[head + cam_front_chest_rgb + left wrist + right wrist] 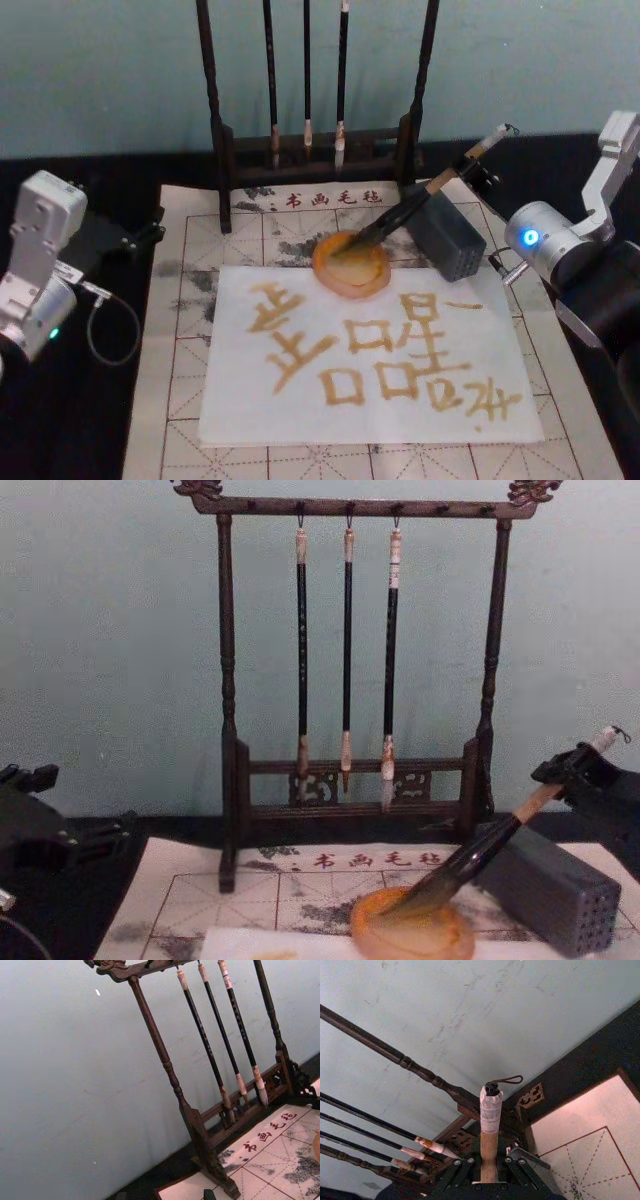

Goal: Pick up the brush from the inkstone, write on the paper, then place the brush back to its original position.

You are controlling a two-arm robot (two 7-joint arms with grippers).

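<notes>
Brush, centre-right of head view: tip in inkstone, handle across grey block, upper end clamped in right gripper; paper already inked; release gently, retreat along handle; left gripper parked, fingers unclear.

The brush has a smooth tan bamboo upper handle, a glossy black lower section, dark wet-looking bristles and a whitish wrapped cap with a thin cord loop, while the inkstone at frame centre looks like glossy translucent amber, possibly glass or resin. The paper is matt white with ochre strokes soaked in, lying on a felt-like cream mat printed with red grid lines. Behind stands a dark turned-wood rack with a dull sheen, beside it a matt grey block with small holes, and the right end effector is matt black metal with visible screws.
</notes>
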